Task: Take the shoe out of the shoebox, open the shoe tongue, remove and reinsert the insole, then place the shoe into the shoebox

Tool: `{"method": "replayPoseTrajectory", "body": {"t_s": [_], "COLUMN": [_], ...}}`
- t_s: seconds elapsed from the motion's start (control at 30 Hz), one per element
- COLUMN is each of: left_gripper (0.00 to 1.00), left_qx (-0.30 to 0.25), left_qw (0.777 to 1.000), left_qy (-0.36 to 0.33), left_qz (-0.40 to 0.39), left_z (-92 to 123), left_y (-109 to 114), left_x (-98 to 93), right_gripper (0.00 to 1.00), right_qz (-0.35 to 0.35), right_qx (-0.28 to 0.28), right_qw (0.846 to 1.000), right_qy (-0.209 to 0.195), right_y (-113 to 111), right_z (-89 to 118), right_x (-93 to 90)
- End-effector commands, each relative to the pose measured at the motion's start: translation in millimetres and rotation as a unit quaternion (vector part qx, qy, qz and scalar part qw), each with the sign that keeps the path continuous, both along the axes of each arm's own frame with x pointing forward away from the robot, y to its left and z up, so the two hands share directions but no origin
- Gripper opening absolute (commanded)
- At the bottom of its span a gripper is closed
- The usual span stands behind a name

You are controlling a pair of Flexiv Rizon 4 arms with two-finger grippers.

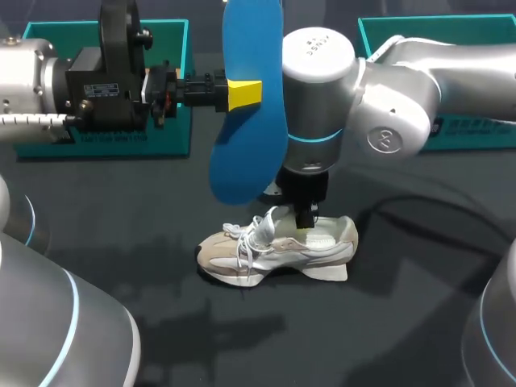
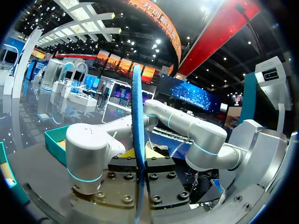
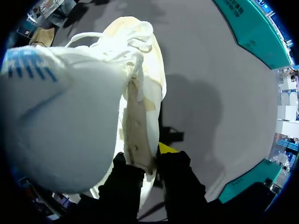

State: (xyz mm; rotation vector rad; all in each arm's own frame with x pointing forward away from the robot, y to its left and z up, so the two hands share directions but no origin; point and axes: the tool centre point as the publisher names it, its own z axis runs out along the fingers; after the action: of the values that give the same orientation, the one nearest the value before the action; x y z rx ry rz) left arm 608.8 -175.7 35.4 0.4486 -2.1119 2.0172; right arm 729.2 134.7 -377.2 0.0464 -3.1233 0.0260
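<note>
A beige and white shoe (image 1: 274,250) lies on the dark table, toe toward my left arm. My right gripper (image 1: 306,219) comes straight down onto its heel opening. In the right wrist view that gripper (image 3: 145,161) is shut on the shoe's side wall (image 3: 140,116), one finger inside and one outside. The blue insole (image 1: 246,97) hangs upright in the air above the shoe, with my left gripper (image 1: 242,94) shut on its middle. In the left wrist view the insole (image 2: 138,116) stands edge-on between the fingers of the left gripper (image 2: 139,161).
A teal shoebox (image 1: 173,48) stands at the back left behind my left arm. A second teal box (image 1: 451,28) is at the back right. My right arm's wrist (image 1: 387,105) hangs over the table's middle.
</note>
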Motion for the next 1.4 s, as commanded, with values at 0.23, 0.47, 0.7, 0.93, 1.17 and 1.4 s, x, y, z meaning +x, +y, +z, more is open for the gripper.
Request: {"method": "replayPoseTrajectory", "body": {"t_s": [0.23,0.47,0.7,0.93,1.17,1.4], "left_gripper": [0.00,0.00,0.00,0.00,0.00,0.00], "left_qx": [0.000,0.000,0.000,0.000,0.000,0.000], "left_qw": [1.000,1.000,1.000,1.000,1.000,1.000], "left_qy": [0.000,0.000,0.000,0.000,0.000,0.000], "left_qz": [0.001,0.001,0.001,0.001,0.001,0.001], "left_z": [-0.6,-0.6,-0.6,-0.6,-0.6,-0.6], "left_y": [0.1,0.1,0.1,0.1,0.1,0.1], "left_x": [-1.0,-1.0,-1.0,-1.0,-1.0,-1.0], "right_gripper": [0.00,0.00,0.00,0.00,0.00,0.00], "right_qz": [-0.099,-0.241,-0.241,-0.241,-0.376,-0.523], "right_qx": [-0.025,0.010,0.010,0.010,0.059,0.104], "right_qw": [0.994,0.969,0.969,0.969,0.924,0.846], "right_qy": [0.033,0.060,0.060,0.060,0.038,0.001], "right_y": [-5.4,-8.2,-8.2,-8.2,-14.7,-21.2], "right_z": [26.1,43.6,43.6,43.6,50.6,52.5], "right_x": [-12.8,-23.1,-23.1,-23.1,-28.0,-48.7]}}
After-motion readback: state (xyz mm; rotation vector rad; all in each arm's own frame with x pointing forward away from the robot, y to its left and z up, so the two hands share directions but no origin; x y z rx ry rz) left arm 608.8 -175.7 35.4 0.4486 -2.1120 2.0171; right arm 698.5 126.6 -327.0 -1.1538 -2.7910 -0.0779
